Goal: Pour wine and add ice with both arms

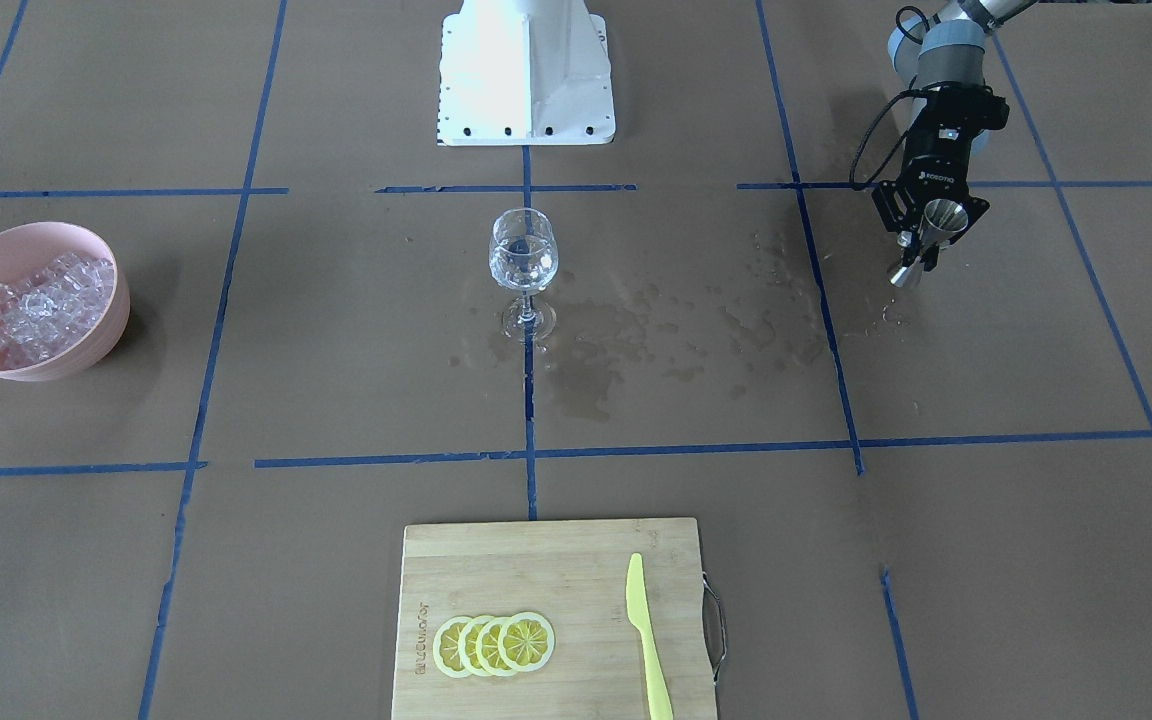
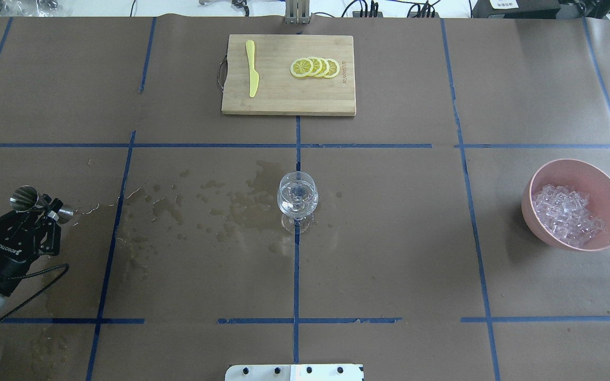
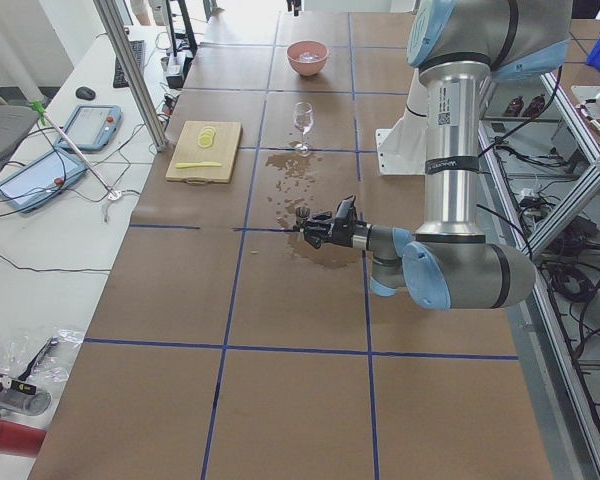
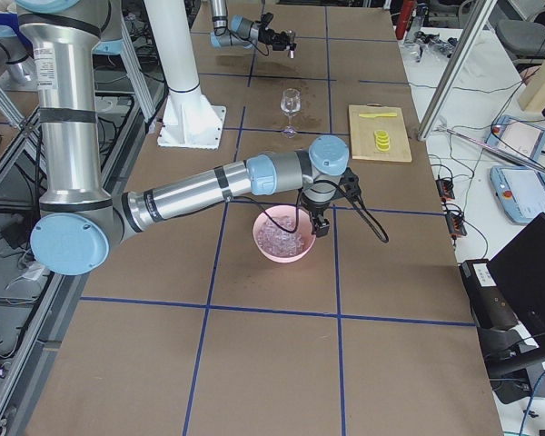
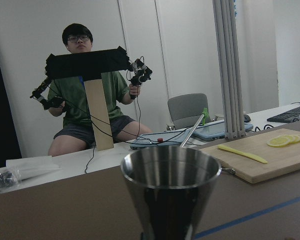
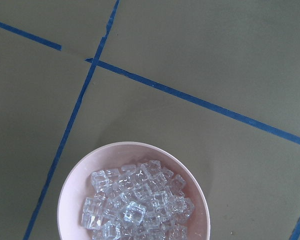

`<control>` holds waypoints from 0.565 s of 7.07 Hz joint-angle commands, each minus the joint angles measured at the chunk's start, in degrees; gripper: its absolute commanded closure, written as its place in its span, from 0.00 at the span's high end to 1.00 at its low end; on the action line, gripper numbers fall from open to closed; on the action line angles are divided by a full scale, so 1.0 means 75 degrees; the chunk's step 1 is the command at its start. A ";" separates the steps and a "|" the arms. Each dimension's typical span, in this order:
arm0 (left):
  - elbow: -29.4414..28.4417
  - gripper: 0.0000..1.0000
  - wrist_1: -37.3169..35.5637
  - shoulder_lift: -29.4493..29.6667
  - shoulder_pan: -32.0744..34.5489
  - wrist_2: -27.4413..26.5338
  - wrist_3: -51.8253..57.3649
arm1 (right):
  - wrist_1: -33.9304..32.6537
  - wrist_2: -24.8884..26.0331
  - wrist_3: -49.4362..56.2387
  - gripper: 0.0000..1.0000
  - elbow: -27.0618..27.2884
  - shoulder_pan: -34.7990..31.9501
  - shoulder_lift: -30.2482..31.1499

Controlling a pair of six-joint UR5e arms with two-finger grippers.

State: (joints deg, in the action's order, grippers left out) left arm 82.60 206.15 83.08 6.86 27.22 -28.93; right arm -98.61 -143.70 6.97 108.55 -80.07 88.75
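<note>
A wine glass [image 1: 523, 255] with a little clear wine stands at the table's middle; it also shows in the overhead view [image 2: 297, 198]. My left gripper [image 1: 921, 245] is shut on a steel jigger [image 1: 931, 225], held tilted above the table at my far left [image 2: 25, 197]. The jigger's cup shows in the lower middle of the left wrist view [image 5: 165, 185]. The ice [image 2: 567, 214] lies heaped in a pink bowl [image 2: 543, 174] at my right. My right gripper [image 4: 320, 227] hangs over the bowl's rim [image 4: 271, 250]. It is open. The right wrist view looks down on the ice [image 6: 137, 202].
A wooden cutting board [image 2: 278, 100] at the far edge carries lemon slices [image 2: 315, 67] and a yellow knife [image 2: 252, 69]. Wet spill stains [image 2: 220, 206] spread between the glass and the left gripper. The white pedestal base [image 1: 526, 75] stands behind the glass.
</note>
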 commanded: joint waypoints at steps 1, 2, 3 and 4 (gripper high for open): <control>-0.0009 0.00 -0.0342 -0.0084 -0.0047 0.0376 -0.0092 | 0.0000 0.0000 -0.0004 1.00 0.0058 0.0000 0.0038; -0.0020 0.00 -0.0740 -0.0143 -0.0048 0.0610 -0.0081 | 0.0000 0.0000 0.0008 1.00 0.0046 0.0000 0.0038; -0.0021 0.00 -0.0941 -0.0143 -0.0048 0.0647 -0.0081 | 0.0000 0.0000 -0.0003 1.00 0.0046 0.0000 0.0049; -0.0021 0.00 -0.0943 -0.0143 -0.0048 0.0915 -0.0162 | 0.0000 -0.0012 -0.0004 1.00 0.0058 0.0000 0.0096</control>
State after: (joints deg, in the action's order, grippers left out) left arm 82.45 200.01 82.07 6.51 32.18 -29.68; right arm -98.61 -143.72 6.97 108.93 -80.07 89.17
